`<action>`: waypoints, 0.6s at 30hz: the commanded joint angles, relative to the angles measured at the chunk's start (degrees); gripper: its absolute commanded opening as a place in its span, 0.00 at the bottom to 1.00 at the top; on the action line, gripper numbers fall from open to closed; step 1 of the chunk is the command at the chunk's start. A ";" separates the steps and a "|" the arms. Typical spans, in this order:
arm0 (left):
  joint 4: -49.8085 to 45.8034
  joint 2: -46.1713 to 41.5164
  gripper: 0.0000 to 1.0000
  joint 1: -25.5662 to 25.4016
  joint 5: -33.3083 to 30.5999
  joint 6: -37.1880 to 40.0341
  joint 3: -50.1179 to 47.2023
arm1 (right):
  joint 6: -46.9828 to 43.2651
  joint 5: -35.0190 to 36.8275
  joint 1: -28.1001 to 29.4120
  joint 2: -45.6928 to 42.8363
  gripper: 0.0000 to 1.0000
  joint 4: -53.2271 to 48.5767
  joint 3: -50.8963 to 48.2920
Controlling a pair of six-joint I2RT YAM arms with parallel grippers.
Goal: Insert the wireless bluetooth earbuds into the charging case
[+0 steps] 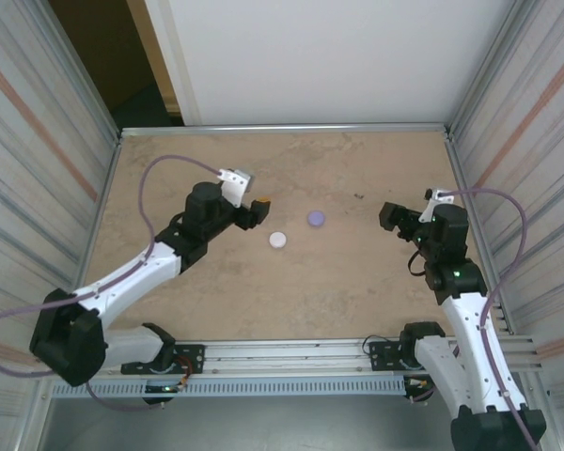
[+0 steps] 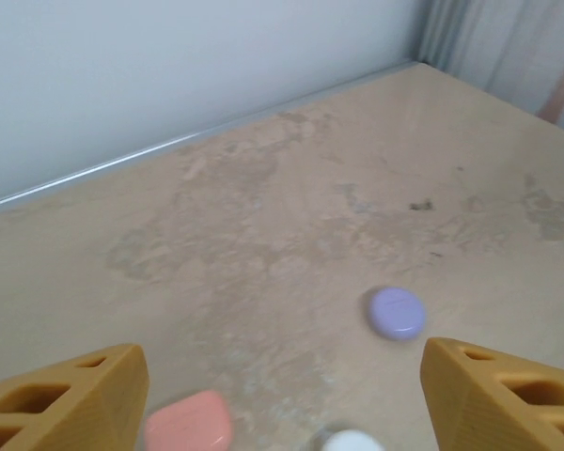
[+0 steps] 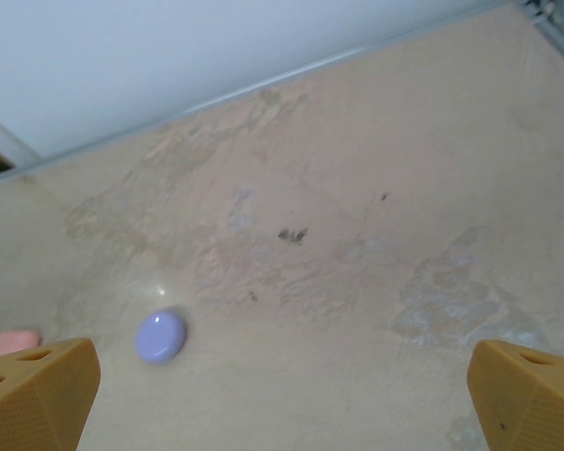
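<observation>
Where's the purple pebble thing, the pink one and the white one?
purple case (image 2: 397, 313): left wrist view, middle of its top.
pink case (image 2: 189, 423): left wrist view, middle of its top.
white case (image 1: 278, 240): top view, its centre.

Bright, diffuse, even light; faint soft shadows; wrist views soft; left pincer (image 2: 282, 399) close, blurred.

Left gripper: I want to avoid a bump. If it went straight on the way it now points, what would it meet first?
Probably the table far ahead of the left gripper, well beyond the coral-pink case and white case lying between its open jaws; depth is unclear.
</observation>
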 commanded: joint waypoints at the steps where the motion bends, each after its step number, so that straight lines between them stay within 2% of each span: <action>1: 1.04 -6.03 0.78 2.10 -6.84 1.83 -3.88 | 0.48 1.11 -1.89 -1.96 0.99 2.10 -1.73; 4: 0.72 -10.77 0.81 5.27 -8.53 1.24 -6.48 | 0.33 2.50 -3.60 -2.61 0.99 2.67 -2.98; 10: -3.12 -17.60 0.86 13.32 -7.16 -2.92 -9.44 | -0.41 3.00 -5.45 -1.83 0.99 3.94 -3.94; 14: -5.13 -20.77 0.93 16.44 -8.14 -4.82 -12.02 | -1.12 6.63 -6.03 -2.46 0.99 5.67 -6.28; 18: -5.24 -22.73 0.99 18.60 -9.03 -5.59 -14.75 | -3.46 5.61 -7.06 -3.06 0.99 9.76 -9.87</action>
